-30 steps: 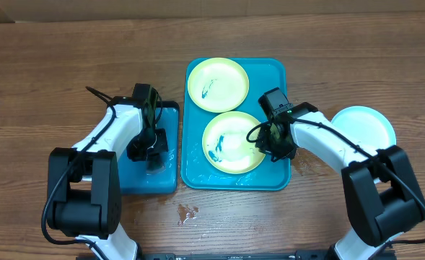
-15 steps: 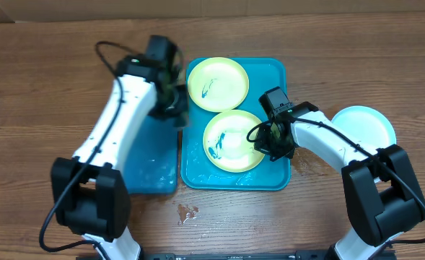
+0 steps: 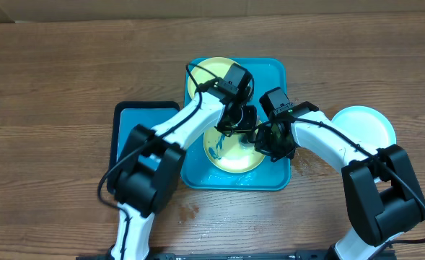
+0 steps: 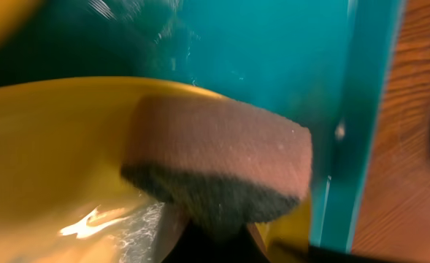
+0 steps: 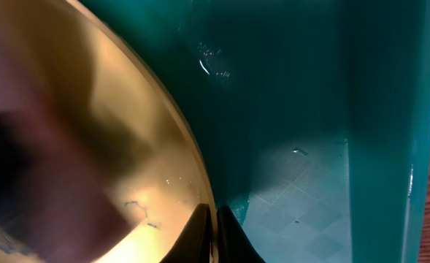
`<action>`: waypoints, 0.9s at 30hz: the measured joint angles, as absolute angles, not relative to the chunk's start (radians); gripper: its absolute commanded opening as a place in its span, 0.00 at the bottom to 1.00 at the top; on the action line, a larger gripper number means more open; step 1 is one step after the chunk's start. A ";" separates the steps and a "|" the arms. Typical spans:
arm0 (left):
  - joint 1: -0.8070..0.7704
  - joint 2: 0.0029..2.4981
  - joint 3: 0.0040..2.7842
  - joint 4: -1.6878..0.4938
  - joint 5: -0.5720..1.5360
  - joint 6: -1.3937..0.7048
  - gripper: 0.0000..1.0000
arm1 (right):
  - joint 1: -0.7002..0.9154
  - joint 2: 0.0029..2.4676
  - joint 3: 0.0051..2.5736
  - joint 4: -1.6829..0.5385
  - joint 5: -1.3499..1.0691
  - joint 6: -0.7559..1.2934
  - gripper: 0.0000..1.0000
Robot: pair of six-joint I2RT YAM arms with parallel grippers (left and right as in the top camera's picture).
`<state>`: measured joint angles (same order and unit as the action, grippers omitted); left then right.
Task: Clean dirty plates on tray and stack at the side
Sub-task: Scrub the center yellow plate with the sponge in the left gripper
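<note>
L gripper (image 3: 242, 119) is clenched on a brownish-pink block sponge w/ a dark scouring face (image 4: 215, 157). R gripper (image 3: 271, 142) is pinched shut on the rim of the near plate (image 3: 223, 153), a round shallow plate w/ yellow-green rim and white centre. It grips at approx 3 o'clock, and the R wrist view shows both tips closed on the thin edge.

That plate lies at the 6 o'clock end of the large bright teal rectangular plastic tray (image 3: 278, 68), whose long axis runs 12 to 6. The sponge sits over the plate's 1 o'clock part, at or just above the surface; contact can't be confirmed.

Key relation: the dark blue smear (image 3: 213, 149) lies at the plate's 8–9 o'clock, so it is toward 8 o'clock from the sponge, across the centre. L arm is the one placed to wipe; R arm looks to be only steadying the plate. The plate is round, so no long axis matters.

The 2nd yellow-green plate (image 3: 201, 76) is at the tray's 12 o'clock end, partly under the L arm. A pale-teal-rimmed white plate (image 3: 371, 124) rests on the wooden table (image 3: 53, 72), at 3 o'clock of the tray, no smear visible. A smaller black-rimmed blue tray (image 3: 136, 123) lies at 9 o'clock.
</note>
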<state>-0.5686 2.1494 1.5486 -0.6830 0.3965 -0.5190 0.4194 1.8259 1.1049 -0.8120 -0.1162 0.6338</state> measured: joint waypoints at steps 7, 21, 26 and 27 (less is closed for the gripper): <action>-0.542 2.176 1.567 -0.806 0.445 -0.553 0.04 | 0.420 1.826 1.105 -0.819 -0.127 0.628 0.04; -0.511 2.176 1.643 -1.095 -0.005 -0.490 0.04 | 0.421 1.826 1.105 -0.815 -0.134 0.623 0.04; -0.508 2.176 1.642 -1.066 0.033 -0.468 0.04 | 0.421 1.826 1.105 -0.815 -0.134 0.623 0.04; -0.508 2.176 1.640 -1.044 0.064 -0.468 0.04 | 0.421 1.826 1.105 -0.815 -0.133 0.623 0.04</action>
